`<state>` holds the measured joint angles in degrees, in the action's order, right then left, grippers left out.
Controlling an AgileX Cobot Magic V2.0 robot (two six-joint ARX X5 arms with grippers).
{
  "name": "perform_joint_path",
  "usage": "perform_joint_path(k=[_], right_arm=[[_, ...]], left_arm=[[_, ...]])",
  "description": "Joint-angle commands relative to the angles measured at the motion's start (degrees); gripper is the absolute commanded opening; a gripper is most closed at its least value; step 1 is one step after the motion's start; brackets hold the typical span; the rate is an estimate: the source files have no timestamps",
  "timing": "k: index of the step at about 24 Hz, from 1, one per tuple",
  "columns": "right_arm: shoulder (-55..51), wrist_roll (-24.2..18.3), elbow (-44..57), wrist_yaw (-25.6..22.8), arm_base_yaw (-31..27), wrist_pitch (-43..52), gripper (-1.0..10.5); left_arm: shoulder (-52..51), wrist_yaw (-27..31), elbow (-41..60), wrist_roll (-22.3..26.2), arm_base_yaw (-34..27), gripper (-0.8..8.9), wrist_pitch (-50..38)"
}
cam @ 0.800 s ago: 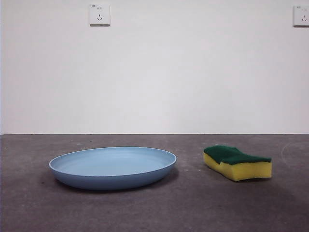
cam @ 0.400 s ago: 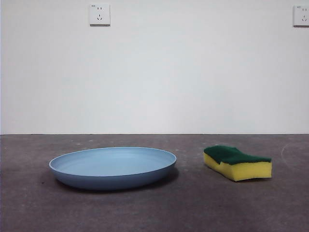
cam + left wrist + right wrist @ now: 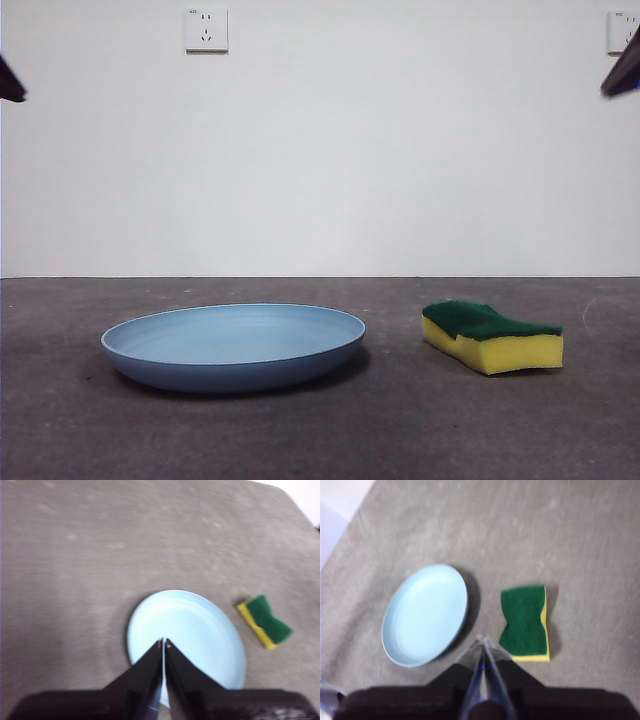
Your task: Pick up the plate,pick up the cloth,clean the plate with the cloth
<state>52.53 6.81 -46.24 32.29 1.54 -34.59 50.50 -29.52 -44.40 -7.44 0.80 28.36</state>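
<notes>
Lying flat on the gray tabletop (image 3: 320,440), the plate (image 3: 233,345) is round and light blue, with its open side facing up. It has no long side because it is a circle. The cloth (image 3: 492,337) is really a small sponge, yellow below and dark green on top. It rests beside the plate, a little apart from it and not touching it. Its green side faces up. In the front view its long side runs from back left to front right, and its wavy edges pinch in at the middle.

High above the plate, the left tool (image 3: 163,641) points down at it. Its two black jaws are pressed together, with only a thin line between them, and they hold nothing. In the left wrist view the plate (image 3: 195,635) lies right under the tips, and the sponge (image 3: 265,620) sits off to one side of the plate.

High above the tabletop too, the right tool (image 3: 482,639) has its jaws shut tight and holds nothing. Its tips point at the gap between the plate (image 3: 425,612) and the sponge (image 3: 524,620).

On the white wall behind the plate there are two sockets (image 3: 206,29).

A moment ago the front view showed no arms at all. Now a dark tip peeks in at each top corner. The plate and the sponge have not moved.
</notes>
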Motion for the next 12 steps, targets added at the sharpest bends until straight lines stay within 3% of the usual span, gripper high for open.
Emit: perform_joint_path(k=[1,3,5,9,12], right_arm=[[1.9,-1.3,-0.1,0.4,0.1,0.1,2.1],[3.0,-1.3,-0.1,0.4,0.1,-0.2,3.8],[3.5,-1.3,-0.1,0.2,0.1,-0.3,4.9],[3.5,-1.3,-0.1,0.2,0.1,-0.2,4.9],[3.5,-1.3,-0.1,0.2,0.1,-0.2,4.8]], left_arm=[[1.9,-1.6,0.0,1.2,0.2,2.61,-0.4],[3.3,-1.7,0.0,1.1,0.4,3.27,-0.4],[4.4,-2.3,0.0,1.0,0.7,3.26,-0.3],[8.3,-0.9,-0.6,0.0,2.9,3.27,-1.6],[14.2,6.2,-5.2,1.7,5.9,3.27,1.2]])
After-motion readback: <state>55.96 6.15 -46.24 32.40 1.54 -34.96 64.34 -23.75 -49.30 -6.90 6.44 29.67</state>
